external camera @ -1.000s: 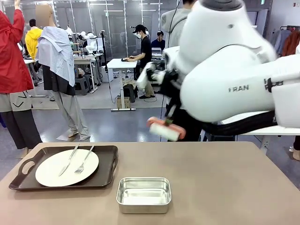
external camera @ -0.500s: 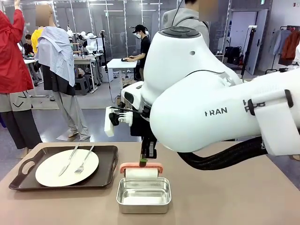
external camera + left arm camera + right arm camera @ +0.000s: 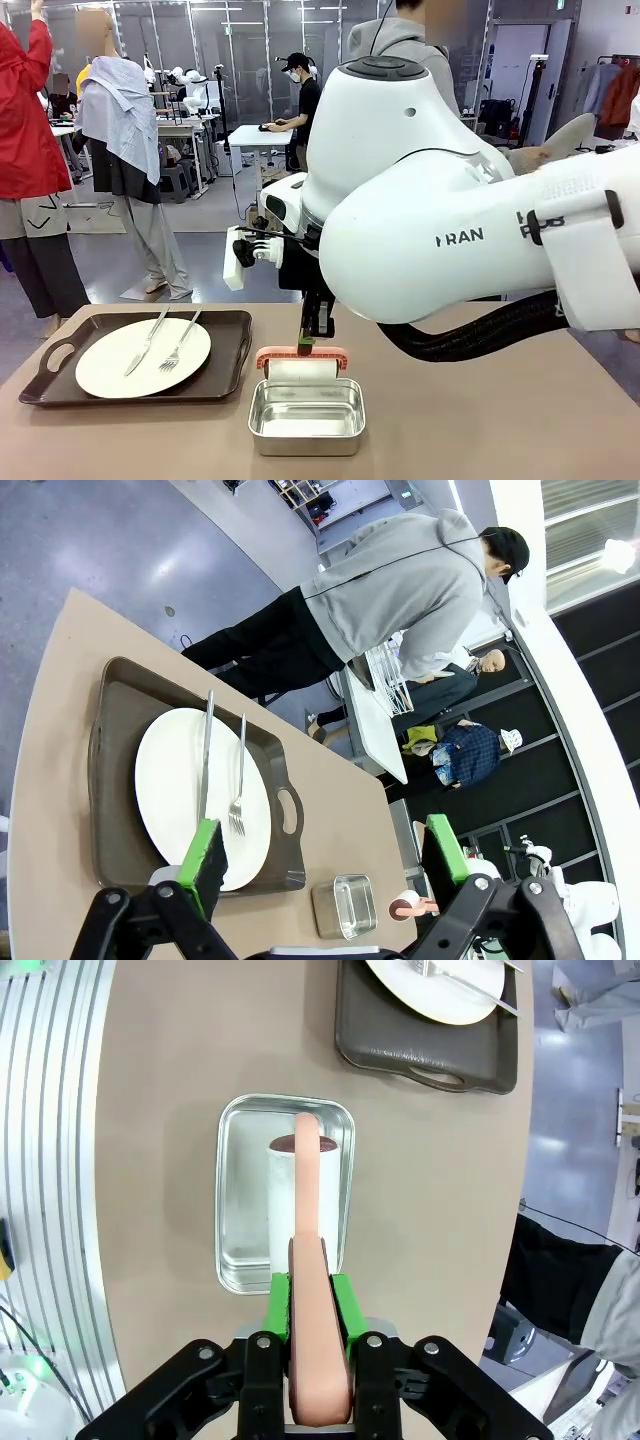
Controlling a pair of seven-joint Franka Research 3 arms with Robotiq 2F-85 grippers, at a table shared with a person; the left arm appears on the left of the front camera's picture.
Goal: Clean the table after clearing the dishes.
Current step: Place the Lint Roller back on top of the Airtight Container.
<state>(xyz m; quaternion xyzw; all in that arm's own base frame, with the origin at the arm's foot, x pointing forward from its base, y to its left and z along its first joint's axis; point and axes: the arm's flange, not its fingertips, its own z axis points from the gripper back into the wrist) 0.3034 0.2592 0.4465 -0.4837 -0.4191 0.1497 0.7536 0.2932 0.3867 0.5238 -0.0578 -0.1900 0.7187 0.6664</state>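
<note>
Brown tray (image 3: 228, 372) carries one plate (image 3: 100, 372), one knife (image 3: 148, 341), one fork (image 3: 183, 340).

The left gripper (image 3: 325, 858), jaws wide apart, hangs over the table (image 3: 50, 710). At nine o'clock a brown tray (image 3: 105, 780) holds a white plate (image 3: 175, 800) with knife (image 3: 206, 750) and fork (image 3: 240, 780). A steel pan (image 3: 345, 905) sits at six o'clock, a pink roller (image 3: 408, 908) just beside it. A person in grey (image 3: 400, 590) bends at one o'clock.
</note>
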